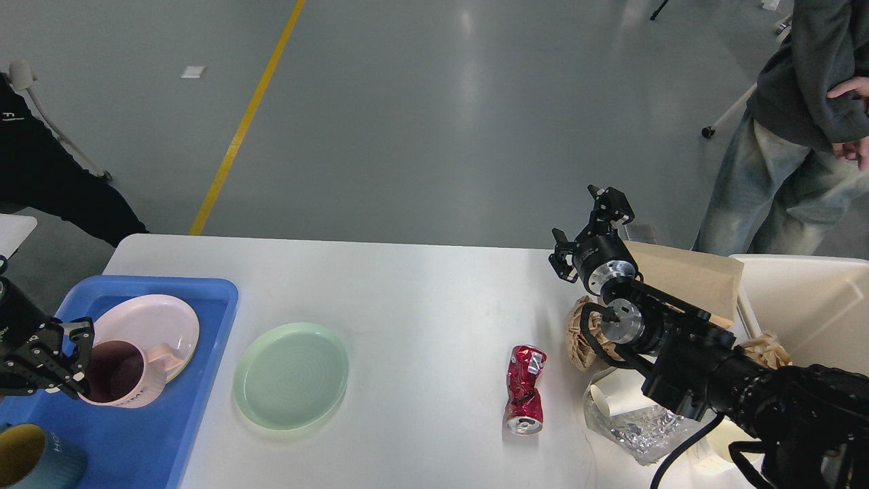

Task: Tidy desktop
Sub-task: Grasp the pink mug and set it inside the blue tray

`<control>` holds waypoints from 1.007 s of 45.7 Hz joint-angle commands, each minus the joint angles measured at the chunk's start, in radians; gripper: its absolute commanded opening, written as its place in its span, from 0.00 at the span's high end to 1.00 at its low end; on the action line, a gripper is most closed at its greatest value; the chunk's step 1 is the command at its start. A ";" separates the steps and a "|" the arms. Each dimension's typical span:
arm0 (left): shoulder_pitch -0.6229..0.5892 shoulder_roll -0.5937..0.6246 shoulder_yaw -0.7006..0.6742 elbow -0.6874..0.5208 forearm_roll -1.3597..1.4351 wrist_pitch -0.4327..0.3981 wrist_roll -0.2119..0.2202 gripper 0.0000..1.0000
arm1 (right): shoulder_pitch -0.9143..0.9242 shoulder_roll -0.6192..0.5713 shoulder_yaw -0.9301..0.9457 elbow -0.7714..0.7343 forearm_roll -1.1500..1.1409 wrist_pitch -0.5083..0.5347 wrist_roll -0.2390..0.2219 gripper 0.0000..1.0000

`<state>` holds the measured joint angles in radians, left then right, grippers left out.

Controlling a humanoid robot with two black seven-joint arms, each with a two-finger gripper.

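The white desktop (421,292) fills the lower view. On it lie a pale green plate (292,375), a crushed red can (526,397), crumpled brown paper (585,334), a white paper cup (611,401) and a clear crinkled wrapper (638,433). My left gripper (73,360) is over the blue tray, right at the left rim of a pink mug (129,377); its fingers are closed. My right gripper (587,227) is raised above the far right part of the desktop, open and empty.
The blue tray (204,353) at the left holds a pink plate (159,319) and a yellow-lined blue mug (34,462); the pink mug hangs above it in my left gripper. A beige bin (808,299) stands at the right with a brown paper bag (686,275) beside it. A person (794,129) stands beyond it.
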<state>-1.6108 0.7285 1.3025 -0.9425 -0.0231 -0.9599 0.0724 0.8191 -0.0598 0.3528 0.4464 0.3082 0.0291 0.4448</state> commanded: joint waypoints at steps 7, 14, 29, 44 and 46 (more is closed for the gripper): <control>0.074 0.008 -0.003 0.021 -0.001 0.000 -0.006 1.00 | 0.000 0.000 0.000 0.000 0.000 0.000 0.000 0.00; 0.127 0.008 -0.023 0.036 -0.001 0.000 -0.008 1.00 | 0.000 0.000 0.000 0.000 0.000 0.000 0.000 0.00; 0.218 0.008 -0.085 0.076 -0.001 0.000 -0.002 1.00 | 0.000 0.000 0.000 0.000 0.000 0.000 0.000 0.00; 0.226 -0.004 -0.083 0.076 -0.003 0.000 -0.011 0.84 | 0.000 0.000 0.000 0.000 0.000 0.000 0.000 0.00; 0.224 -0.006 -0.083 0.076 -0.005 0.000 -0.013 0.80 | 0.000 0.000 0.000 0.000 0.000 0.000 0.000 0.00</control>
<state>-1.3853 0.7278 1.2196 -0.8666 -0.0247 -0.9599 0.0632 0.8191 -0.0598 0.3528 0.4464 0.3081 0.0291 0.4449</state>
